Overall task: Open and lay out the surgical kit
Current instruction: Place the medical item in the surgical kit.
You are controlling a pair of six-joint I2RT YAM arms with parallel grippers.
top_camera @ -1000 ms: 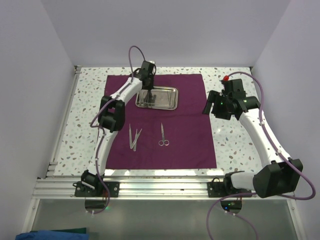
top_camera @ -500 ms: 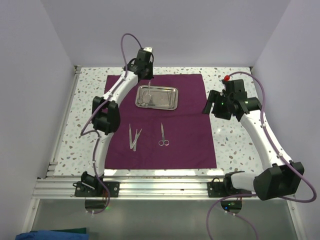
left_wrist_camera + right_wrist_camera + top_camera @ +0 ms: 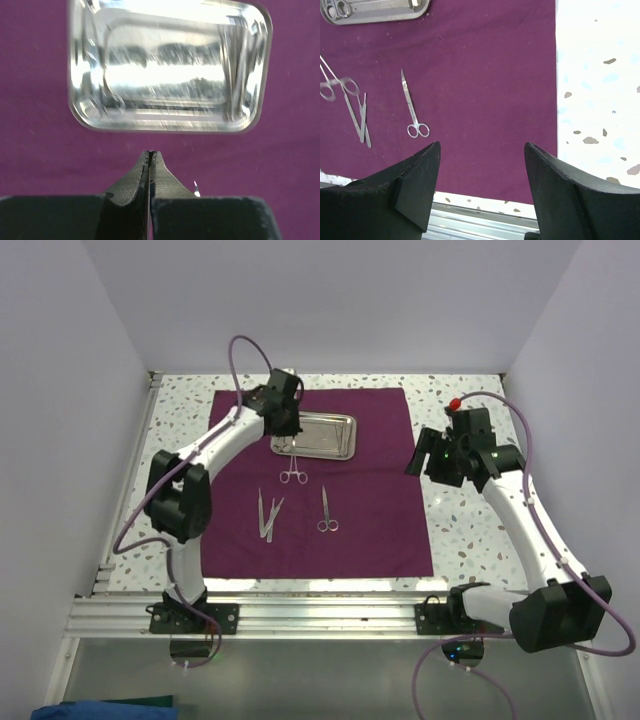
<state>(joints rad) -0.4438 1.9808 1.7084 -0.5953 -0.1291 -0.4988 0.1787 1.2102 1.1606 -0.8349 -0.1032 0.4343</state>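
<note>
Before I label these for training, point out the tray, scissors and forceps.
Tray (image 3: 354, 436): top view, right rim.
Scissors (image 3: 325, 506): top view, midway along.
Forceps (image 3: 291, 469): top view, shanks just above the rings.

Cloth (image 3: 370, 510) plain maroon-purple. Tray (image 3: 330, 436) mirror-bright silver. Scissors (image 3: 327, 515), forceps (image 3: 292, 474), tweezers (image 3: 268, 516) silver. Table (image 3: 470, 530) white with grey-brown speckles. Arms (image 3: 525, 515) white, joints (image 3: 180, 505) black. Walls (image 3: 350, 300) pale lilac.

The right wrist view's edges cut off the tray (image 3: 375, 12) and forceps (image 3: 340, 81).
</note>
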